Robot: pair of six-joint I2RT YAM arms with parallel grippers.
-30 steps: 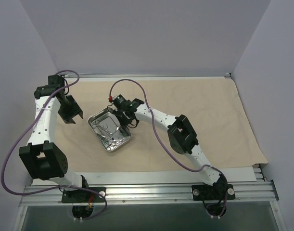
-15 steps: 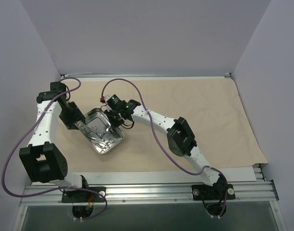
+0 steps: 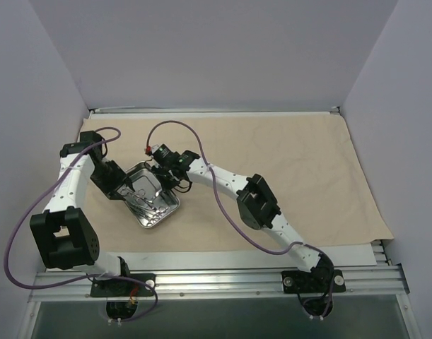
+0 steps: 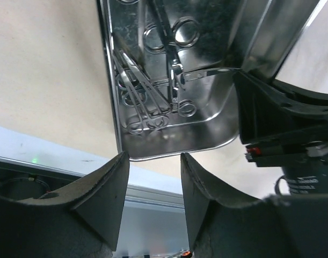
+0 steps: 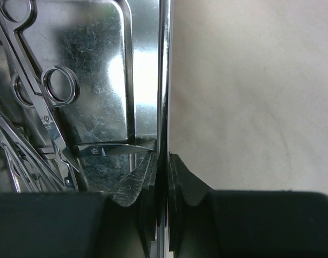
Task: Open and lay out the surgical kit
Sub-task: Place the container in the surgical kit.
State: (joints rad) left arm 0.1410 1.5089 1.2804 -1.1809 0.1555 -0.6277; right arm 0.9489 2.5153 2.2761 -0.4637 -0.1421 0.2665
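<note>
Steel tray (image 3: 170,210) slid left over beige cloth wrap (image 3: 300,162), dragged by right end effector (image 5: 162,161) pinched tight on tray rim. Left end effector (image 4: 153,161) closed in, half-open, empty, just short of tray end. Ring-handled instruments (image 4: 147,102) piled inside tray, none laid out. Wrap lay spread on worktop.

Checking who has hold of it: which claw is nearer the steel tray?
Right. The right claw is shut on the tray rim; the left claw hangs open just short of another edge, apparently not touching.
</note>
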